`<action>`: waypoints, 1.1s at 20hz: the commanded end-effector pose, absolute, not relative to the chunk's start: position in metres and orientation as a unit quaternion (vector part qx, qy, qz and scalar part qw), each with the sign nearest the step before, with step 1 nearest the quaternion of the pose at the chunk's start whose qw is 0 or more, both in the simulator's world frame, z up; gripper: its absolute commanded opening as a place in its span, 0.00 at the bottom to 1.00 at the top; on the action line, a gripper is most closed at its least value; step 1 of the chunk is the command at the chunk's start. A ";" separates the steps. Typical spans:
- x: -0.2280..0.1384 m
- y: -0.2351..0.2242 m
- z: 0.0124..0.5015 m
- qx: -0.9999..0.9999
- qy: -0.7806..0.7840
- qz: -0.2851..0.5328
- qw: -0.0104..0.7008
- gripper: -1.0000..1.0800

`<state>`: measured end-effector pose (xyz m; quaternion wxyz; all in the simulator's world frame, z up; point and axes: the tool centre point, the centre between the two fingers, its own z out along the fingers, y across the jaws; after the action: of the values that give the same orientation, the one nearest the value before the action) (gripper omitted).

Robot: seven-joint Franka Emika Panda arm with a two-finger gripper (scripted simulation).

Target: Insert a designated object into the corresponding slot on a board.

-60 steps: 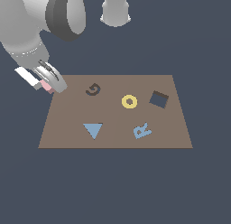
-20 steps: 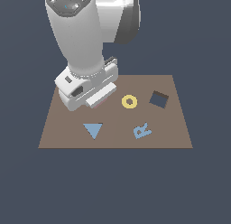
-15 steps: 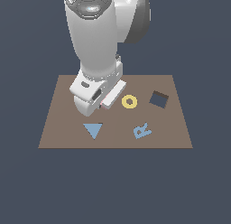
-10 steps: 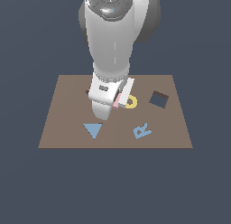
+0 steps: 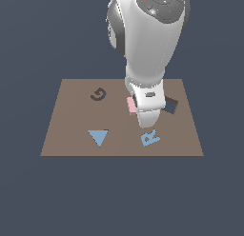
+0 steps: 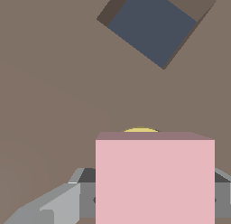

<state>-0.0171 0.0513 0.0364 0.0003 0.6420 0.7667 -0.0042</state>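
Note:
The pink square block (image 6: 154, 178) fills the near part of the wrist view, held between my grey fingers (image 6: 54, 203); my gripper (image 6: 154, 198) is shut on it. In the exterior view only a pink edge of the block (image 5: 130, 105) shows beside the white arm, which hides the fingers, over the middle of the brown board (image 5: 71, 130). The navy square slot (image 6: 153, 26) lies open ahead of the block in the wrist view, rotated to a diamond. In the exterior view the slot (image 5: 171, 105) peeks out just to the exterior view's right of the arm.
On the board lie a blue triangle (image 5: 98, 137), a blue R (image 5: 150, 137) and a dark spiral (image 5: 98, 94). A sliver of the yellow ring (image 6: 140, 129) shows just past the block's far edge. The arm's bulk towers over the board's centre.
The arm has carried the pink block from the board's corner at the exterior view's left across the spiral and ring to just short of the slot.

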 end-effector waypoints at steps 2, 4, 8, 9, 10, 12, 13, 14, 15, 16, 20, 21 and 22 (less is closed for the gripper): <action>-0.017 0.073 0.037 0.572 0.820 -0.004 0.000 0.00; -0.018 0.086 0.037 0.531 0.848 -0.003 0.000 0.00; -0.020 0.108 0.038 0.453 0.892 -0.003 0.000 0.00; -0.020 0.113 0.038 0.435 0.901 -0.002 0.000 0.00; -0.021 0.118 0.038 0.417 0.909 -0.002 0.000 0.00; -0.022 0.127 0.039 0.385 0.923 -0.002 0.000 0.00; -0.023 0.131 0.039 0.369 0.929 -0.002 0.000 0.00; -0.023 0.135 0.039 0.355 0.935 -0.002 0.000 0.00; -0.024 0.139 0.039 0.341 0.940 -0.001 0.000 0.00; -0.024 0.142 0.040 0.328 0.945 -0.001 0.000 0.00; -0.026 0.154 0.040 0.284 0.959 -0.001 0.000 0.00; -0.026 0.156 0.040 0.275 0.962 -0.001 0.000 0.00; -0.027 0.158 0.040 0.266 0.964 -0.001 0.000 0.00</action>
<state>-0.0264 0.1548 0.0398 -0.0003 0.2810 0.9597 -0.0008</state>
